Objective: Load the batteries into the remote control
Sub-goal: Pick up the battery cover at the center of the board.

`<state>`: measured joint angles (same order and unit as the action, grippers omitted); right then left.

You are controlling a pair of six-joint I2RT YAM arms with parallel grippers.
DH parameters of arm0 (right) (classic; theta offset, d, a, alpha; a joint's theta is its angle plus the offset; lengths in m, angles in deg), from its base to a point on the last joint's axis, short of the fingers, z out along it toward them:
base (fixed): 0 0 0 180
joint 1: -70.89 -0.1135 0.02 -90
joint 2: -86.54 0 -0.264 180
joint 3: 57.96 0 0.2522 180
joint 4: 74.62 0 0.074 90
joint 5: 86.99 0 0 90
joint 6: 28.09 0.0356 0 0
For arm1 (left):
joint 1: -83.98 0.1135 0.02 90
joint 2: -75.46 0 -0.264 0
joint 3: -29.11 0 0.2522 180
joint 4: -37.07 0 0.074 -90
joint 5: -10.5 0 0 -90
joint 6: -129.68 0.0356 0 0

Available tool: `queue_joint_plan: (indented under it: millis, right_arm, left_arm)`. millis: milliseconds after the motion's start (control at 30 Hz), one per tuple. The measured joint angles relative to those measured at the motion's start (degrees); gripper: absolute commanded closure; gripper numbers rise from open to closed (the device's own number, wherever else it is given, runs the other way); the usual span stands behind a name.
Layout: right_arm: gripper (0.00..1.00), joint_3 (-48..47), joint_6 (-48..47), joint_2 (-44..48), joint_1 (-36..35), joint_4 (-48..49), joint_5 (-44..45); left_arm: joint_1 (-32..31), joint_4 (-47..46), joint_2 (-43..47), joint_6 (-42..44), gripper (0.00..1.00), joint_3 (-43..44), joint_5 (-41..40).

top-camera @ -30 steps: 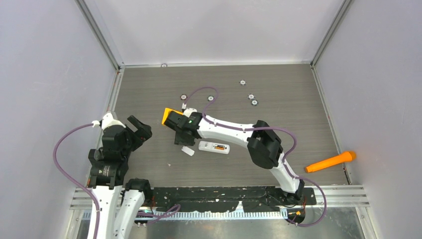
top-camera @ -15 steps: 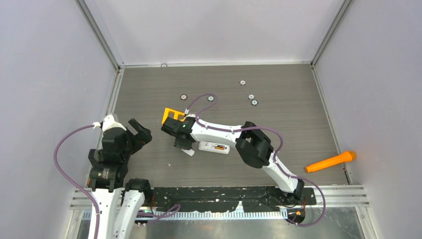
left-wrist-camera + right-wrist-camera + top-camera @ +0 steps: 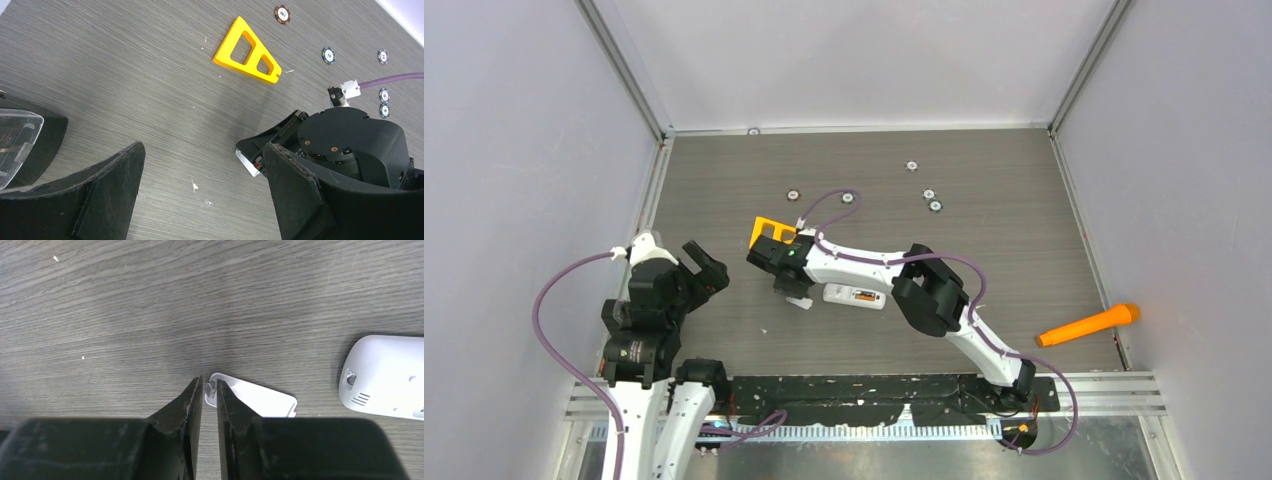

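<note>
The white remote control (image 3: 854,296) lies back-up mid-table with its compartment open; an orange battery (image 3: 865,296) shows inside it. The dark battery is not discernible. In the right wrist view the remote's rounded end (image 3: 385,375) is at the right. My right gripper (image 3: 796,293) is just left of the remote. Its jaws (image 3: 209,382) are nearly together, pinching the clip edge of a small white tab (image 3: 260,397) lying on the table. My left gripper (image 3: 707,268) is open and empty over the table at the left (image 3: 202,147).
A flat yellow triangle (image 3: 767,230) lies just behind the right gripper and shows in the left wrist view (image 3: 247,50). An orange carrot-shaped stick (image 3: 1089,324) lies at the right edge. Several small round discs (image 3: 911,166) are scattered at the back.
My right gripper has moved down onto the white tab, which is now partly covered by it. The left arm has shifted slightly.
</note>
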<state>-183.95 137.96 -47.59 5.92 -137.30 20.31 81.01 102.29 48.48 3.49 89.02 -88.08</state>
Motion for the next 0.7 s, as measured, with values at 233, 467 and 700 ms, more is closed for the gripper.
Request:
queue_joint_plan:
  millis: [233, 467, 700]
  right_arm:
    - [0.89, -0.07, 0.22, -0.09, 0.04, -0.15, -0.04]
    - [0.95, -0.07, -0.37, -0.11, 0.04, -0.09, 0.63]
    - [0.95, 1.29, -4.37, 1.90, 0.24, 2.45, 4.42]
  left_arm:
    - [0.00, 0.02, 0.00, 0.44, 0.10, -0.09, 0.04]
    - [0.00, 0.11, 0.00, 0.42, 0.10, -0.74, 0.48]
    - [0.02, -1.07, 0.61, 0.20, 0.10, -3.82, 4.70]
